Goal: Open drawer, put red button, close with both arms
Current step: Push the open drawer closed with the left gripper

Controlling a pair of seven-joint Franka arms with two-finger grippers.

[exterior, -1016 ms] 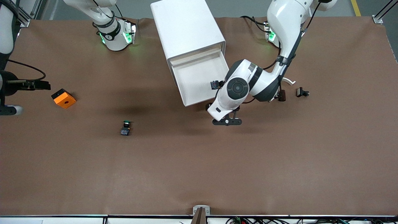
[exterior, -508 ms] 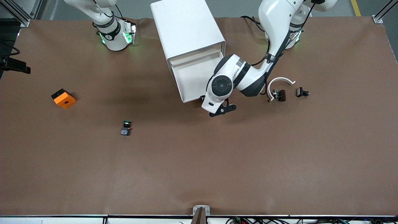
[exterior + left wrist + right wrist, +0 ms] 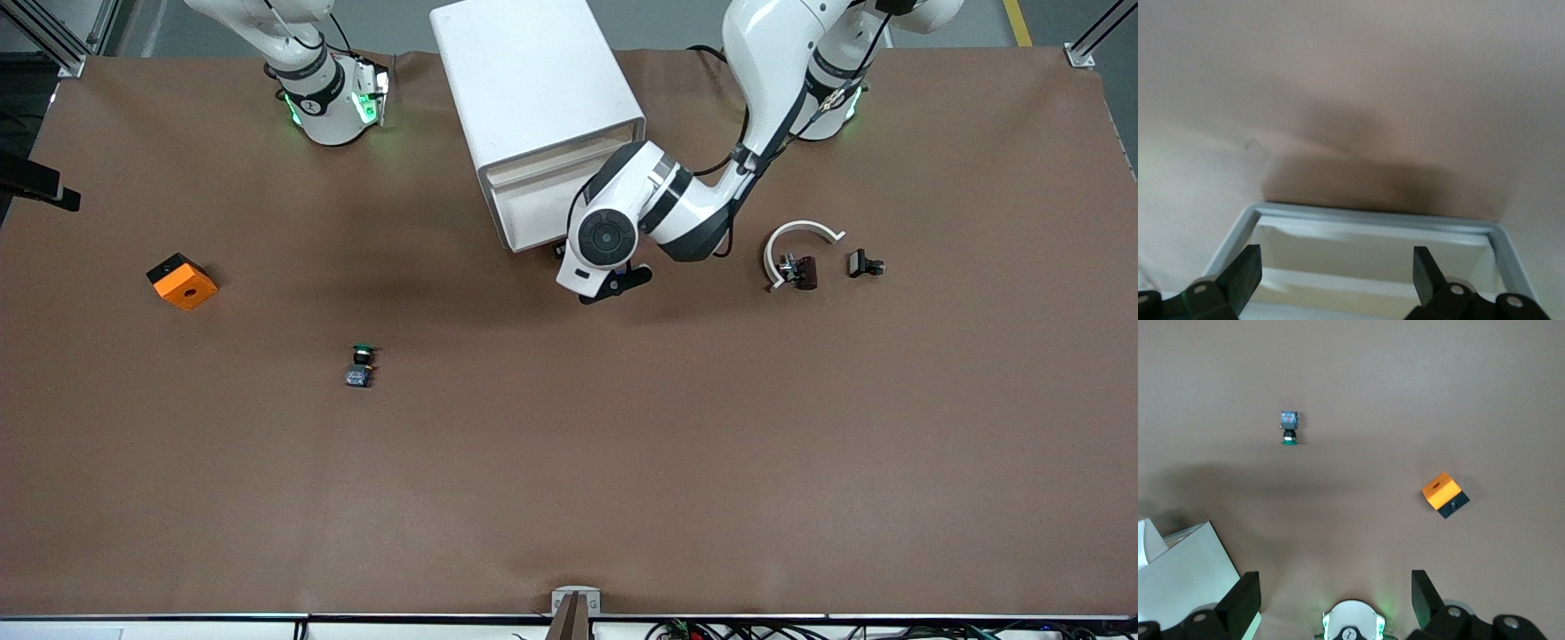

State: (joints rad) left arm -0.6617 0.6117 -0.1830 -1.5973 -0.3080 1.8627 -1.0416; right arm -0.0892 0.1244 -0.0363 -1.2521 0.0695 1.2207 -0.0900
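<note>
Looking down from the front view, the white cabinet [image 3: 533,89] stood at the robots' edge of the table between the two bases. Its drawer [image 3: 533,213] was pulled partly out toward the camera. The left arm [image 3: 773,53] reached to the cabinet, with its wrist over the drawer's front corner on the left arm's side. The red button could not be made out; that wrist covered part of the drawer.

A green-capped button [image 3: 360,366] lay well nearer the camera than the cabinet, toward the right arm's end. An orange box [image 3: 181,281] lay farther toward that end. Toward the left arm's end from the cabinet lay a white curved piece [image 3: 798,233] and, beside it, a small black part [image 3: 864,264]. A mark on the right arm's base band [image 3: 307,105] was too small to read.

From the left wrist view, the left gripper [image 3: 1338,277] hung over the drawer with its fingers spread wide and nothing between them. The drawer's pale rim [image 3: 1371,219] lay below, and no button showed inside.

From the right wrist view, the right gripper [image 3: 1335,600] waited high over the table toward the right arm's end from the cabinet, fingers wide and empty. The green-capped button [image 3: 1291,427] and orange box [image 3: 1445,495] lay below, neither with readable lettering
</note>
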